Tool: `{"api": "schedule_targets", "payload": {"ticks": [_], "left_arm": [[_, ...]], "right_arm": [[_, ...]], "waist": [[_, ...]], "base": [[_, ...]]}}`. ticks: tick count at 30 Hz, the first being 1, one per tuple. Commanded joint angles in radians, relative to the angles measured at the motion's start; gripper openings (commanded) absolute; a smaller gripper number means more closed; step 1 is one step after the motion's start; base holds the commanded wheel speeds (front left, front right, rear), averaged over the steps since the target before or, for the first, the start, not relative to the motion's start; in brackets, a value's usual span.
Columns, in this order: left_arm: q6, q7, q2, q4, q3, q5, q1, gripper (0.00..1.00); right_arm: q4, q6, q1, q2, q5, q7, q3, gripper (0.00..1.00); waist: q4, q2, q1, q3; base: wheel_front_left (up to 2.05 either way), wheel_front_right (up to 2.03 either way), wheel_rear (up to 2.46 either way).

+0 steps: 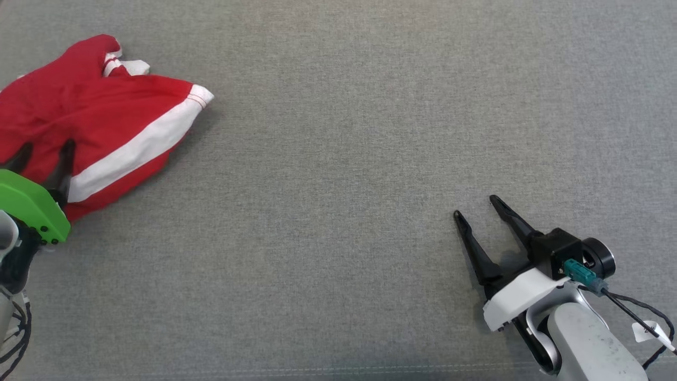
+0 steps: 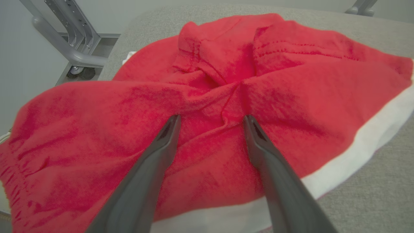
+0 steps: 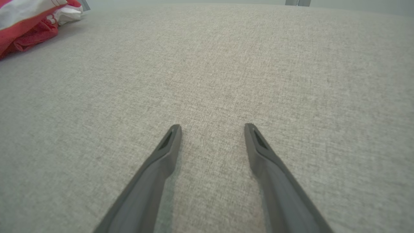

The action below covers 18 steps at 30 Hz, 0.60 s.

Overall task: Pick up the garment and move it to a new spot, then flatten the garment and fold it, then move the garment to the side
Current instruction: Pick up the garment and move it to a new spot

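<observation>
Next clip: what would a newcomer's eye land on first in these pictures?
The crumpled red garment with its white band lies at the far left of the grey fabric surface. The left gripper is poised over it, jaws open, its fingers either side of a bunched fold. The right gripper sits open over bare fabric at the lower right.

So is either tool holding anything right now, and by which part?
Nothing is held. The left tool is open over the red garment, not closed on it; the right tool is open over the grey surface.
</observation>
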Motion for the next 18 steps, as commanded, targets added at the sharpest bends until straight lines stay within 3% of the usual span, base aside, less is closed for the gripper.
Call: {"api": "schedule_targets", "payload": {"ticks": [1,2,3,9,14,18], "left_arm": [[0.0,-0.004,-0.002,0.012,-0.009,-0.013,-0.01,1.0],[0.0,-0.012,-0.009,0.035,-0.019,-0.025,-0.023,0.12],[0.0,-0.012,-0.013,0.048,-0.026,-0.027,-0.025,0.0],[0.0,-0.045,-0.009,0.061,-0.065,-0.012,-0.057,0.0],[0.0,-0.168,0.048,-0.001,-0.098,0.066,-0.148,0.0],[0.0,-0.208,0.073,-0.058,-0.126,0.135,-0.242,0.0]], "right_arm": [[0.002,-0.001,-0.011,-0.003,0.011,-0.003,-0.004,1.0],[0.007,-0.001,-0.013,-0.002,0.013,-0.001,-0.006,1.0],[0.011,-0.001,-0.014,0.0,0.014,-0.001,-0.007,1.0],[0.014,-0.001,-0.018,0.015,0.022,-0.001,-0.006,1.0],[0.014,-0.001,-0.003,0.037,0.03,-0.002,-0.011,1.0],[0.021,-0.001,0.009,0.061,0.038,-0.002,-0.007,1.0]], "waist": [[-0.04,0.0,0.0,0.04],[-0.038,0.0,0.0,0.04],[-0.036,0.0,0.0,0.036],[-0.024,0.0,0.0,0.008],[-0.011,0.0,0.0,-0.032],[-0.009,0.0,0.0,-0.066]], "base": [[0.0,0.0,0.0],[0.0,0.0,0.0],[0.0,0.0,0.0],[0.0,0.0,0.0],[0.0,0.0,0.0],[0.0,0.0,0.0]]}}
